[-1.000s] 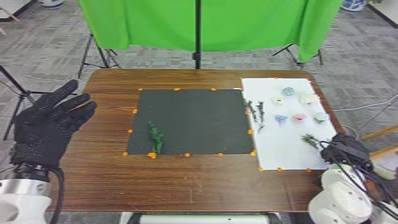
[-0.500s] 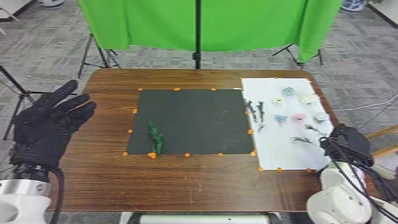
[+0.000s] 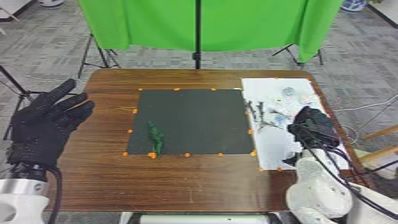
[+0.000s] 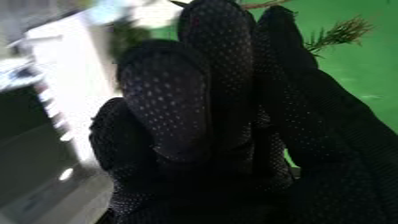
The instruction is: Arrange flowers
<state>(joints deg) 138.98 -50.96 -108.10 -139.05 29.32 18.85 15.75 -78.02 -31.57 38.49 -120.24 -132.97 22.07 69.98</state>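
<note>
My right hand (image 3: 313,125) is over the white sheet (image 3: 274,159), curled round a green sprig (image 3: 274,121) whose tips point toward the mat. In the right wrist view, the brown stem and needles of that sprig (image 4: 342,34) show by the fingertips of my right hand (image 4: 200,100). A leafy green stem (image 3: 155,137) lies on the left part of the black mat (image 3: 200,117). Two dark twigs (image 3: 260,109) and small flower heads, including a blue one (image 3: 288,91), rest on the sheet; the hand partly covers others. My left hand (image 3: 44,122) is open beyond the table's left edge.
Orange markers (image 3: 177,89) line the mat and the sheet on the brown table (image 3: 191,182). A green cloth (image 3: 258,27) hangs on a stand behind the far edge. Wooden legs (image 3: 380,134) stand at the right of the table.
My right hand has moved from the sheet's near right corner inward and away over the sheet, carrying the sprig with it. The left hand has barely shifted.
</note>
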